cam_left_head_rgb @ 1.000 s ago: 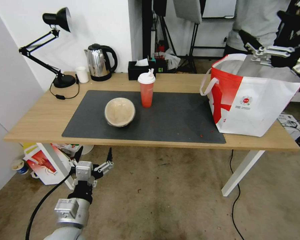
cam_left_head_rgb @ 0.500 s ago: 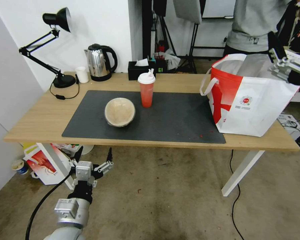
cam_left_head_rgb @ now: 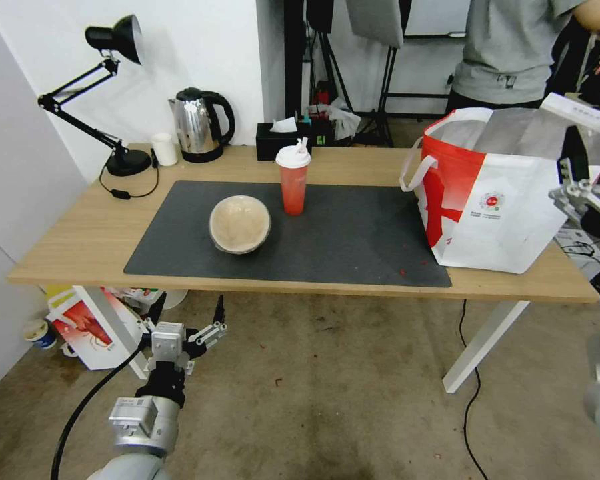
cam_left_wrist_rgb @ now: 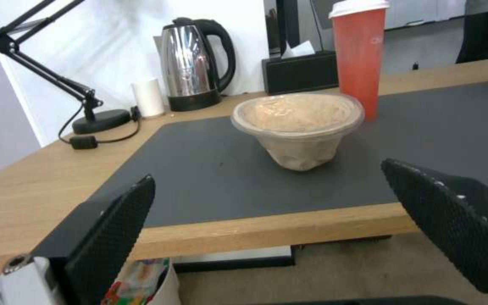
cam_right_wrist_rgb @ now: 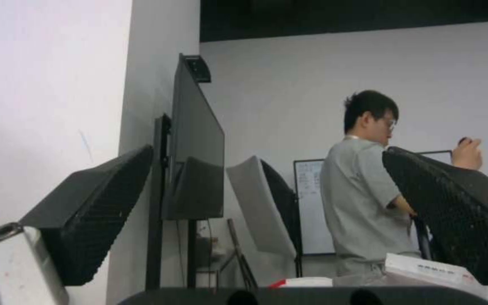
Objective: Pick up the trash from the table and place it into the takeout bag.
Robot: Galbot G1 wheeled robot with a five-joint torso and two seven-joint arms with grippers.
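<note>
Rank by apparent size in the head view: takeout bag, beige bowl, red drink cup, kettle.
1. takeout bag
2. kettle and beige bowl: look alike; kettle sits farther back, so unranked
3. red drink cup, narrowest

Red cup (cam_left_head_rgb: 293,181), beige bowl (cam_left_head_rgb: 240,223), dark grey mat (cam_left_head_rgb: 340,240).

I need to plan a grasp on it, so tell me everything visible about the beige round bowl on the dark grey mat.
The beige round bowl looks like thin, slightly crumpled plastic with a clear flanged rim and a narrower base. It sits on the dark grey mat, tipped a little toward the table's front edge, its inside smeared beige. The red translucent drink cup stands just behind it, to its right; whether they touch is unclear. No gripper touches it.
</note>
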